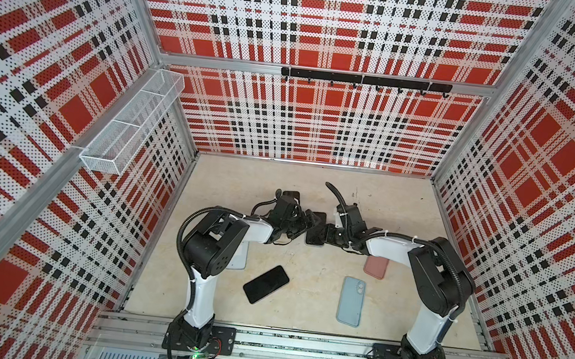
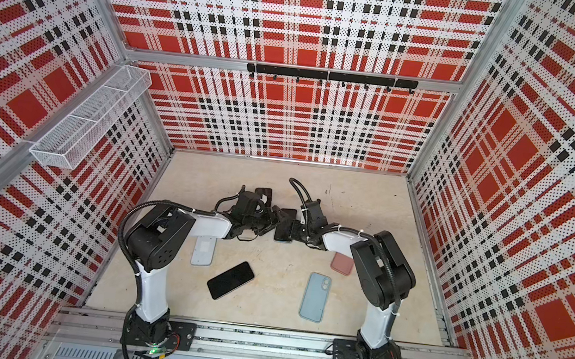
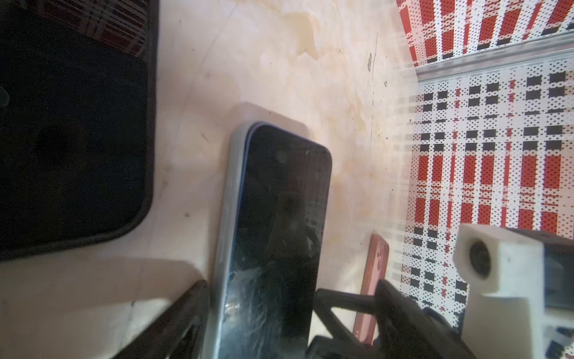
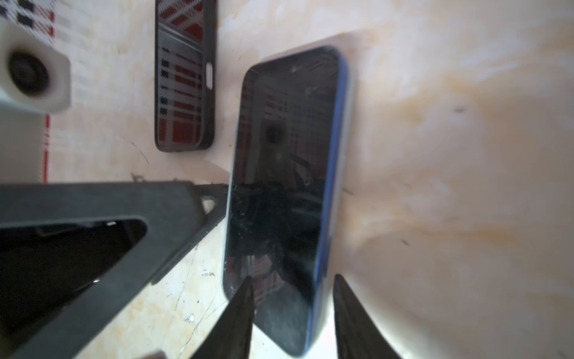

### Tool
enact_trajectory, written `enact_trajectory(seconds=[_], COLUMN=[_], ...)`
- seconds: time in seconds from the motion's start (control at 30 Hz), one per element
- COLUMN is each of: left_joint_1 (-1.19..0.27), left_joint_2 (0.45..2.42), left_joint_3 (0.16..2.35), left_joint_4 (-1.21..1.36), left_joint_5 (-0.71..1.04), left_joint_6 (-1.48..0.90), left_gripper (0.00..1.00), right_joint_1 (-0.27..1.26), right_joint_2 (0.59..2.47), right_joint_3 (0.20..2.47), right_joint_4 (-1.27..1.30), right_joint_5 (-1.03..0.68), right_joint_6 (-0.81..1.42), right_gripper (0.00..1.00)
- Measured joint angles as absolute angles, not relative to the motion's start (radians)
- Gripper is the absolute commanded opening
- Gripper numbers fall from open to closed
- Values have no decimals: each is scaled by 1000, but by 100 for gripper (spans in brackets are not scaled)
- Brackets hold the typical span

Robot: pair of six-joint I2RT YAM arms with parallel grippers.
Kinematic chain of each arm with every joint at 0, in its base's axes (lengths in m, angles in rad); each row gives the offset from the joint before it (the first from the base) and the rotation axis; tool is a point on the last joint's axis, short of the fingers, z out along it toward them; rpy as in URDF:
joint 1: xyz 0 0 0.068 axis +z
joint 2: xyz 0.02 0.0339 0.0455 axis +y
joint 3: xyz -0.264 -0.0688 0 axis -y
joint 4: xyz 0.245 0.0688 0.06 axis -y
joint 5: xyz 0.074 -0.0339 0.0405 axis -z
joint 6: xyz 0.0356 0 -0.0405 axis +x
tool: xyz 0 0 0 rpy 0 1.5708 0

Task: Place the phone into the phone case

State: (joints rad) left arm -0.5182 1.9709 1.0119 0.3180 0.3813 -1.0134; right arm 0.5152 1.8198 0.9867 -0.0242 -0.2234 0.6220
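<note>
The phone lies screen up on the table, to the left of the pink case and slightly farther back, with the pale wall of the phone case showing along one long edge; how fully it sits inside cannot be told. The left tool has its jaws spread wide, one finger tip at the phone's edge, but whether it clamps is unclear. The right tool is released, its fingers straddling the phone's end, one clear of the rim. Both tools meet left of the pink case.
</note>
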Motion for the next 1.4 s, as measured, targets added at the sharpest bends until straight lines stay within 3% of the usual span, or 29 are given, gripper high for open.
enact_trajectory(seconds=[0.33,0.8,1.23,1.4], left_joint_1=[-516,-514,-520,-522], left_joint_2=[1968,1972,1988,1989], left_joint_3=[999,974,934,931], left_joint_4=[323,317,403,411], left_joint_5=[389,399,429,438], left_joint_6=[-1013,-1025,-1050,-1053], left_gripper=[74,40,33,33], right_joint_1=[422,396,392,392], right_joint_2=[1828,1969,2002,2001], right_joint_3=[891,894,836,824], right_joint_4=[125,409,678,715], right_joint_5=[-429,-625,-740,-751], right_joint_6=[677,798,927,933], right_gripper=[53,55,49,41])
